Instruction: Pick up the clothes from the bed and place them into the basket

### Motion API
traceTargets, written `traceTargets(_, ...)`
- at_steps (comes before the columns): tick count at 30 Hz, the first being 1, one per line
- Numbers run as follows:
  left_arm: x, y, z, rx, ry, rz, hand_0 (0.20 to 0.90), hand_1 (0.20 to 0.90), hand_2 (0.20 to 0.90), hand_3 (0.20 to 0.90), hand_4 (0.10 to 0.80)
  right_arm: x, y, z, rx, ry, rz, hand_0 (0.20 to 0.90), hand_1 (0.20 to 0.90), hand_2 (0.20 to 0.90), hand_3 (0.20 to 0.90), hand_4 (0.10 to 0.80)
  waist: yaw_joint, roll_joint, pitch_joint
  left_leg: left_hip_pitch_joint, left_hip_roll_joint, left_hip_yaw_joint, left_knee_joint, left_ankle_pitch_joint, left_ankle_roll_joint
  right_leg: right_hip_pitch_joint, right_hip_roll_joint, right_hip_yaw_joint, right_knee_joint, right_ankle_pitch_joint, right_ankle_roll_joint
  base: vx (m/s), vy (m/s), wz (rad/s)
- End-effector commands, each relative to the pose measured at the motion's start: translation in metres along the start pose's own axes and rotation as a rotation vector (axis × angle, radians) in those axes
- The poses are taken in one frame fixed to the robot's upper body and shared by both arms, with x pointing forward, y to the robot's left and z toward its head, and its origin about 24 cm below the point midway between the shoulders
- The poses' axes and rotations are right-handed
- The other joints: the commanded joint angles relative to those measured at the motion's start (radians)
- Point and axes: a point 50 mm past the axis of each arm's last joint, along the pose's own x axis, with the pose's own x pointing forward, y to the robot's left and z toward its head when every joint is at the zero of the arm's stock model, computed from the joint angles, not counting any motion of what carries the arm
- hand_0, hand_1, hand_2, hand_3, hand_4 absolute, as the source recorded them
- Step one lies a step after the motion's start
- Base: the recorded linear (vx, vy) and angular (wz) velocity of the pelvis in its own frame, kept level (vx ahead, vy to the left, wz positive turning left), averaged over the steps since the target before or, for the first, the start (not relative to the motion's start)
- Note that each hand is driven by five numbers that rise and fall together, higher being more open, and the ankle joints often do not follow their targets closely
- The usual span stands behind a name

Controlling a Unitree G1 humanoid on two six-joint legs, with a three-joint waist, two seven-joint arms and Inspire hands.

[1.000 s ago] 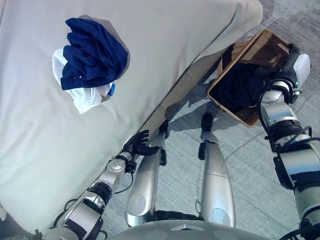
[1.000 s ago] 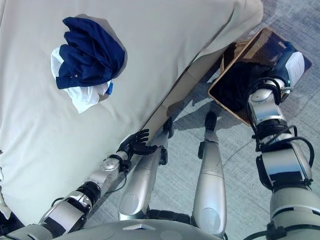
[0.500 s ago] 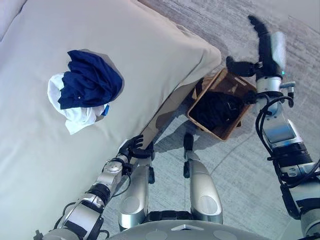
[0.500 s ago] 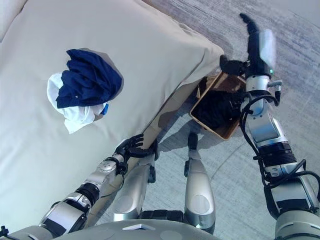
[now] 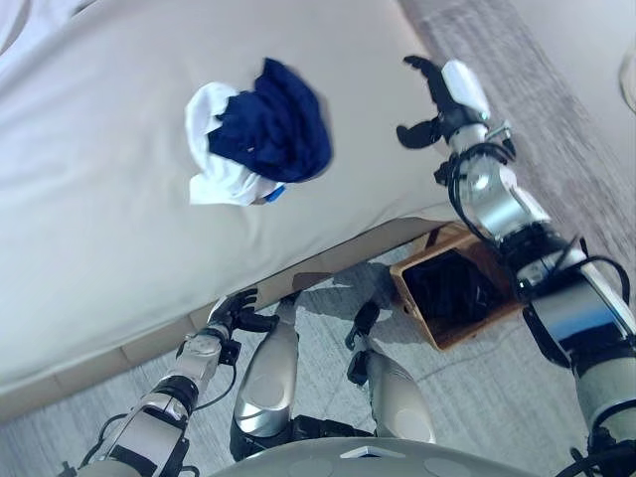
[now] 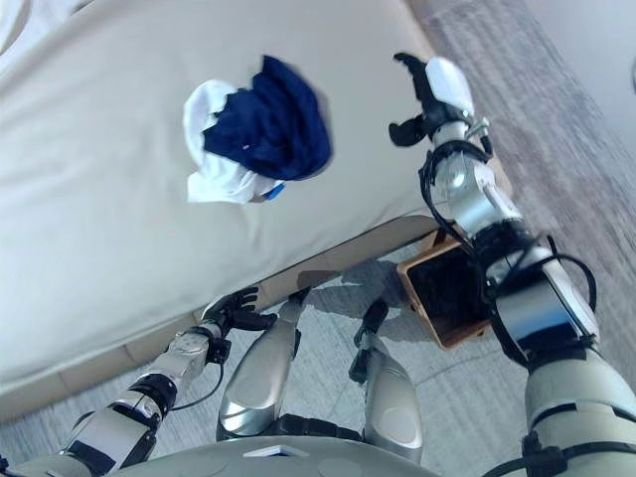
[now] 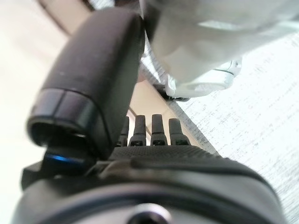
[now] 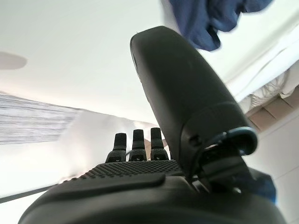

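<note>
A navy blue garment (image 5: 275,124) lies crumpled on top of a white garment (image 5: 214,169) on the beige bed (image 5: 99,219). The brown wicker basket (image 5: 452,288) stands on the floor by the bed's corner, with dark clothes (image 5: 452,288) inside. My right hand (image 5: 437,94) is open and empty, raised over the bed's edge to the right of the pile; the blue garment (image 8: 210,18) shows past it in the right wrist view. My left hand (image 5: 231,313) hangs low beside the bed's side, fingers relaxed, holding nothing.
Grey carpet (image 5: 497,397) lies around the basket. The bed's tan base (image 5: 129,348) runs along beside my left hand. The basket sits close under the bed's corner.
My right hand has swung from above the basket to over the bed's edge, nearer the clothes pile. The camera has turned, shifting the whole scene. The left hand stays low.
</note>
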Motion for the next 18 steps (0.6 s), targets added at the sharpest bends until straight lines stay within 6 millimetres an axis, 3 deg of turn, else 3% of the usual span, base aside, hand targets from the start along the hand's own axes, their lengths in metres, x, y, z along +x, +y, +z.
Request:
traceTargets(1, -0.012, 0.01, -0.035, 0.044, 0.091, -0.009, 0.9, 0.9, 0.9, 0.9, 0.8, 0.014, -0.021, 0.03, 0.071, -0.066, -0.135, 0.9, 0.9, 0.9, 0.9, 0.8, 0.068, -0.039, -0.035, -0.066, -0.066, 0.057, 0.122, -0.156, 0.089, -0.032, -0.083, -0.019, 0.08, 0.007, 0.032, 0.018, 0.056, 0.54)
traceTargets(6, -0.013, 0.01, -0.037, 0.013, 0.069, -0.022, 0.9, 0.9, 0.9, 0.9, 0.8, 0.022, -0.023, 0.02, 0.135, 0.087, -0.132, 0.9, 0.9, 0.9, 0.9, 0.8, 0.138, -0.023, 0.007, -0.143, -0.072, 0.021, 0.144, -0.135, 0.086, -0.062, -0.113, -0.082, 0.119, 0.001, 0.034, 0.006, 0.048, 0.39)
traceTargets(7, -0.014, 0.008, -0.038, -0.001, 0.066, -0.024, 0.9, 0.9, 0.9, 0.9, 0.8, 0.023, -0.021, 0.019, 0.145, 0.107, -0.122, 0.9, 0.9, 0.9, 0.9, 0.8, 0.147, -0.025, 0.006, -0.145, -0.066, 0.014, 0.15, -0.163, 0.08, -0.064, -0.109, -0.078, 0.131, -0.024, 0.042, 0.052, 0.01, 0.24)
traceTargets(13, -0.016, -0.005, -0.035, -0.042, -0.007, -0.062, 0.9, 0.9, 0.9, 0.9, 0.8, 0.026, -0.015, 0.018, 0.102, 0.188, -0.064, 0.9, 0.9, 0.9, 0.9, 0.8, 0.185, -0.031, 0.007, -0.289, -0.068, -0.022, 0.226, -0.166, 0.074, -0.169, -0.117, -0.12, 0.193, -0.044, 0.042, -0.032, 0.03, 0.17)
traceTargets(18, -0.016, -0.011, -0.02, -0.033, -0.091, -0.094, 0.9, 0.9, 0.9, 0.9, 0.8, 0.029, -0.009, 0.023, 0.07, 0.222, -0.003, 0.9, 0.9, 0.9, 0.9, 0.8, 0.206, -0.035, 0.007, -0.387, -0.066, -0.06, 0.257, -0.16, 0.075, -0.265, -0.108, -0.151, 0.256, -0.058, 0.043, -0.03, -0.034, 0.12)
